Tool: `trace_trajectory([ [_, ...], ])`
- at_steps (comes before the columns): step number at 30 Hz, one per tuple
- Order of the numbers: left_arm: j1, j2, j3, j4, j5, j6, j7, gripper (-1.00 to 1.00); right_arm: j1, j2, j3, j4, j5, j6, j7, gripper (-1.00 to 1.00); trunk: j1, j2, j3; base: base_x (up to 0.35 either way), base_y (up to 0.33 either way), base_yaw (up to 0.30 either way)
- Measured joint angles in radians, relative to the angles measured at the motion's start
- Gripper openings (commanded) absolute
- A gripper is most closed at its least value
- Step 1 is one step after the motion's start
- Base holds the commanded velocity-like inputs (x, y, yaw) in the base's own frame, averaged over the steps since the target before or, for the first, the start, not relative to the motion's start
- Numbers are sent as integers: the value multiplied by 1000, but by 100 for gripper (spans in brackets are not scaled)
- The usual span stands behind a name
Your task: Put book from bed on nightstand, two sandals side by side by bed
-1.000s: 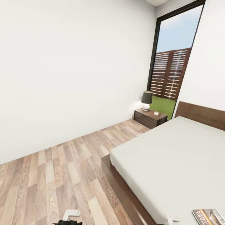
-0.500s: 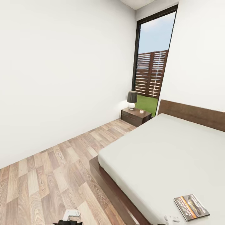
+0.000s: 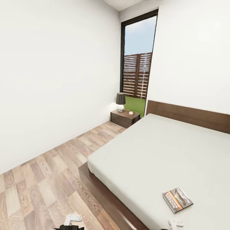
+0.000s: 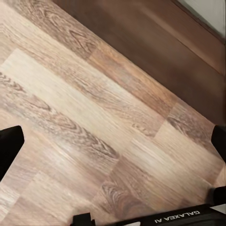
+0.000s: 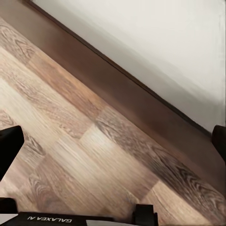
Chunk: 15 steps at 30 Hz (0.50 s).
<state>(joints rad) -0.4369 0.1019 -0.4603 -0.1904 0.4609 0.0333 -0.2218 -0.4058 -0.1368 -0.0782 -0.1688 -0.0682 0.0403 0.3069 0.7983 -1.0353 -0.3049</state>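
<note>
Grey mattress of the bed carries the book near its foot, well apart from the nightstand; nothing is moved yet, sandals unseen; both grippers' fingers spread open, empty

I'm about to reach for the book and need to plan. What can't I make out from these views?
- Small white object on the nightstand, head view: too small to identify.
- Book cover, head view: lettering other than RICHARD BACHMAN too small to read.
- Bed, head view: right side cut off by the edge.
- Both grippers, wrist views: fingertips cropped at the edges.
</note>
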Motion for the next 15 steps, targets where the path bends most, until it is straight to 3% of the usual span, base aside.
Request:
trace_trajectory([
  [15, 0, 0, 0, 0, 0, 0, 0, 100, 0, 0, 0, 0, 0, 0, 0, 100, 0, 0, 0, 0, 0, -300],
])
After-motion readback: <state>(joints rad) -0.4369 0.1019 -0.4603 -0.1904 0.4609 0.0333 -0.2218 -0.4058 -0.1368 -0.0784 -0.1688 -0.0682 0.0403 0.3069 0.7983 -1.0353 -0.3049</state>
